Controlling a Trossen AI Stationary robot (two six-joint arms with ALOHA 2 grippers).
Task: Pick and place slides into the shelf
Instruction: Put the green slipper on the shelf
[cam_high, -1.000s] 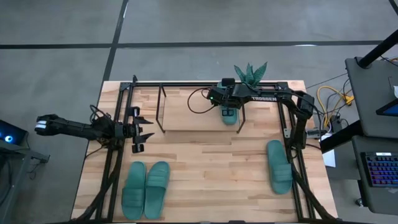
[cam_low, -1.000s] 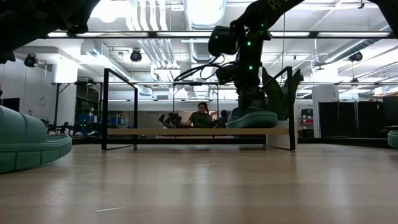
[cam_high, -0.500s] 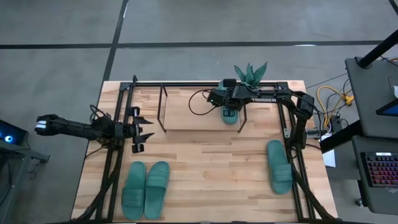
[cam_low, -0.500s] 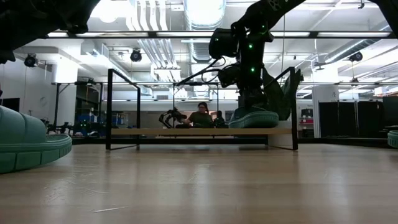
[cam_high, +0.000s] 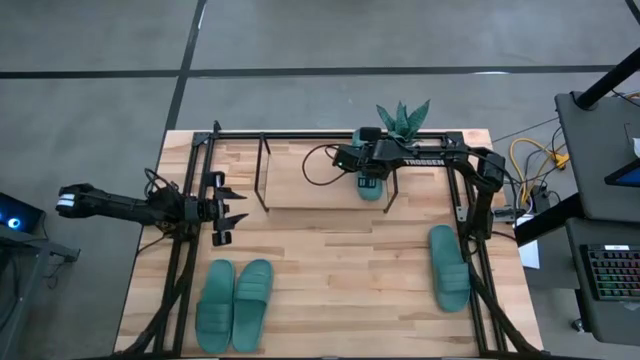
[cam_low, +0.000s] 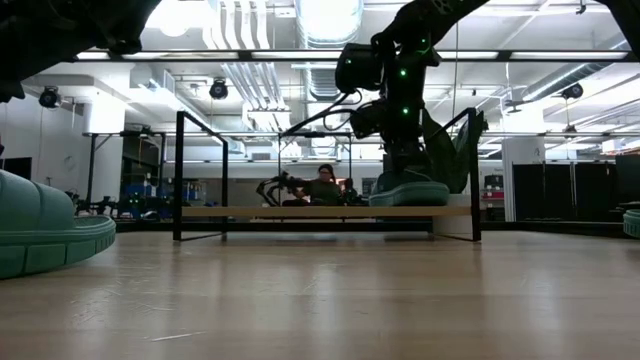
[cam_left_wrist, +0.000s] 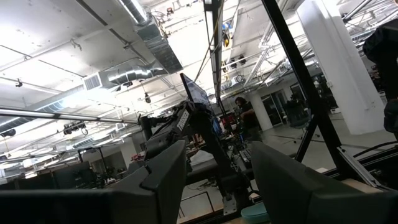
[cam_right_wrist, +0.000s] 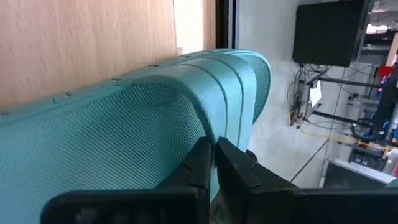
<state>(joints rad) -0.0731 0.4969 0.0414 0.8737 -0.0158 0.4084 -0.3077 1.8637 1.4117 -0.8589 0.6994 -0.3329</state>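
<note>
My table (cam_high: 330, 250) is pale butcher-block wood, framed by black rods; on it, toward the far edge, stands the shelf (cam_high: 300, 185), a low black-rod rack with a light board. One teal slide (cam_high: 370, 186) lies on that board at its right end; two more slides (cam_high: 234, 304) rest side by side at the near left; a fourth (cam_high: 449, 266) lies near right.

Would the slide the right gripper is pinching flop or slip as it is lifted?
The right gripper is shut on the slide by its strap, so it may dangle. The textured rubber probably resists slipping. It looks light, resting on the shelf.
</note>
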